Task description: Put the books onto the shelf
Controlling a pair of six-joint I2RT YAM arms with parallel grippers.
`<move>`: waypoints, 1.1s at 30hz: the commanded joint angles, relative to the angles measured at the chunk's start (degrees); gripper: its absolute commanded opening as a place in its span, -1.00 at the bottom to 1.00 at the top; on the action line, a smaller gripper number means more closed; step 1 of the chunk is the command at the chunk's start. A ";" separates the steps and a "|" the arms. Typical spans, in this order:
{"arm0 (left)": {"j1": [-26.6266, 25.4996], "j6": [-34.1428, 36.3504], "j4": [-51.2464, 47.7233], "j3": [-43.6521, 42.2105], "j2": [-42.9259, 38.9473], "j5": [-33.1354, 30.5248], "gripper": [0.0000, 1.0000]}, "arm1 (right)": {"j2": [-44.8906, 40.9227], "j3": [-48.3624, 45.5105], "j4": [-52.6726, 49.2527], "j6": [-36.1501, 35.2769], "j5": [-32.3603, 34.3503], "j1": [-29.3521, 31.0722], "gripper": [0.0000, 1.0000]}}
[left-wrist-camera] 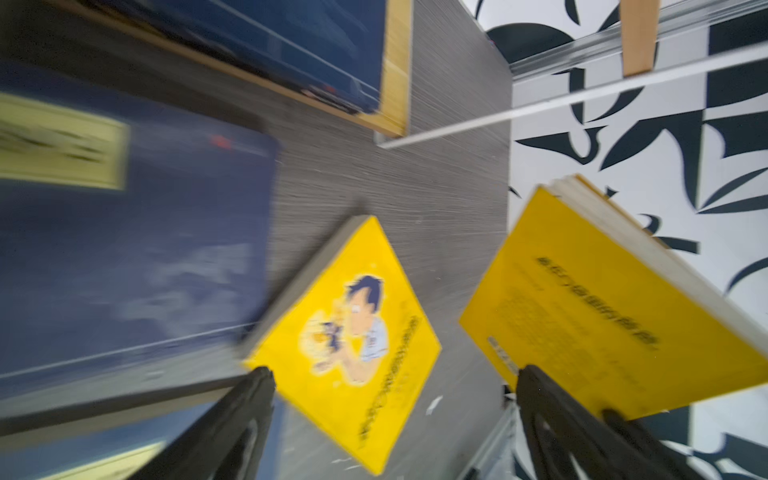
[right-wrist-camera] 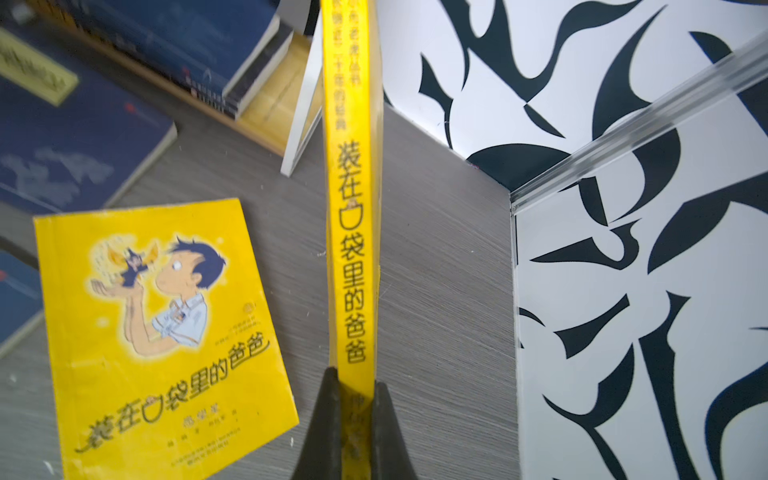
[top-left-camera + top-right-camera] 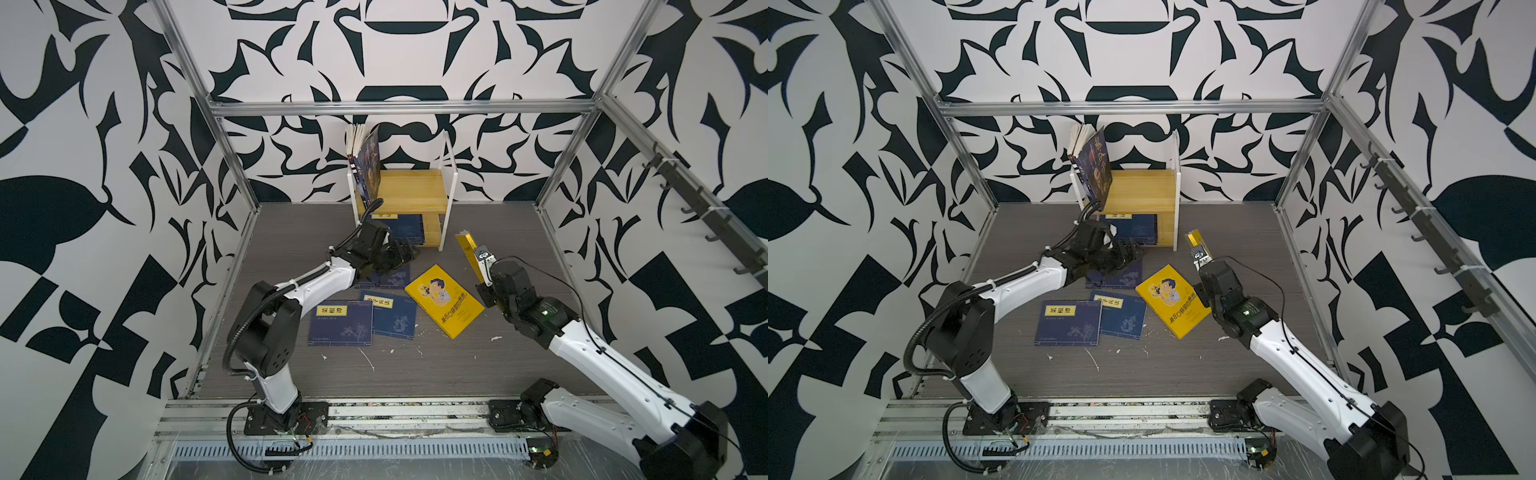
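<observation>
The right gripper [image 2: 353, 386] is closed tight on the spine of a yellow book [image 2: 351, 208], which it holds on edge above the table [image 3: 478, 374]. Just beside it the second yellow book [image 2: 158, 332] lies flat. The left gripper [image 1: 395, 374] stands wide open and empty over a navy book [image 3: 390, 278]. Two more navy books [image 3: 340, 322] lie in front of it.

Ahead of both grippers, the shelf [image 3: 409, 189] carries a leaning portrait book [image 3: 370, 170] above and a blue book [image 3: 405, 228] below. The step in hand, I judge, is setting the held book down on the table. Next it must come down to the table and be let go.
</observation>
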 commanded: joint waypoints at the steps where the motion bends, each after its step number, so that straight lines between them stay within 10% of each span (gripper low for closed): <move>1: 1.21 13.36 -7.58 -1.54 -5.60 0.13 0.95 | -2.80 2.12 6.75 4.85 -0.07 -0.16 -1.00; 14: 7.08 43.53 -18.22 -6.58 -22.15 -1.39 0.99 | -7.02 -0.11 12.25 8.73 -6.54 -0.16 -1.00; 33: 33.27 52.14 -19.59 -13.05 -35.97 13.81 1.00 | -6.52 -2.82 32.93 13.55 -26.73 2.43 -1.00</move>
